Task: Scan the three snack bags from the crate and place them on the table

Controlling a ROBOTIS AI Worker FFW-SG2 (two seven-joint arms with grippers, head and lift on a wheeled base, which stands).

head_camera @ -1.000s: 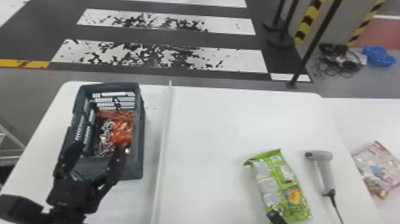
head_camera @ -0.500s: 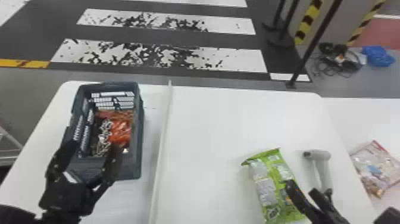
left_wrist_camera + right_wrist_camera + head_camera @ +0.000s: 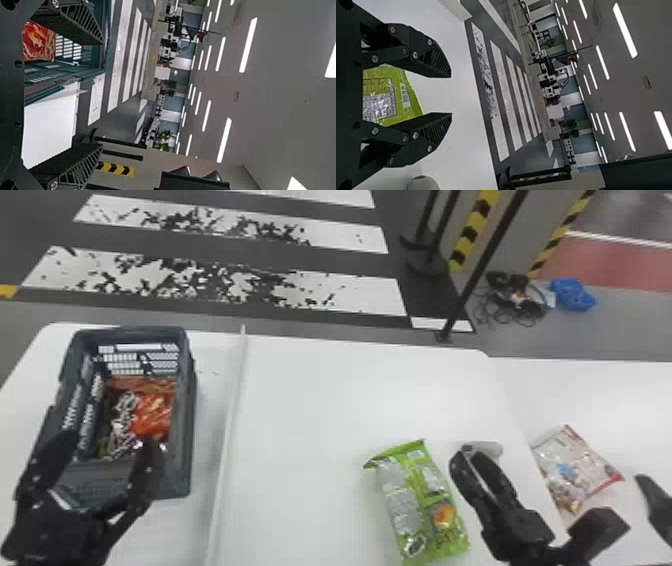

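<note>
Wide open and empty, the right hand is nearer the green snack bag, which lies just left of it on the white worktop, long axis pointing away from the robot.

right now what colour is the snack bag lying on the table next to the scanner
The snack bag is bright green with silvery-grey panels; the head view shows it best.

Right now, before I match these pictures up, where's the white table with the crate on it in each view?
Head view: table across the lower half, under the crate and green snack bag.
Left wrist view: beside the crate, between the fingers of the left pincer.
Right wrist view: around the green snack bag.
Shared landmark: white crosswalk stripes beyond the table.
</note>
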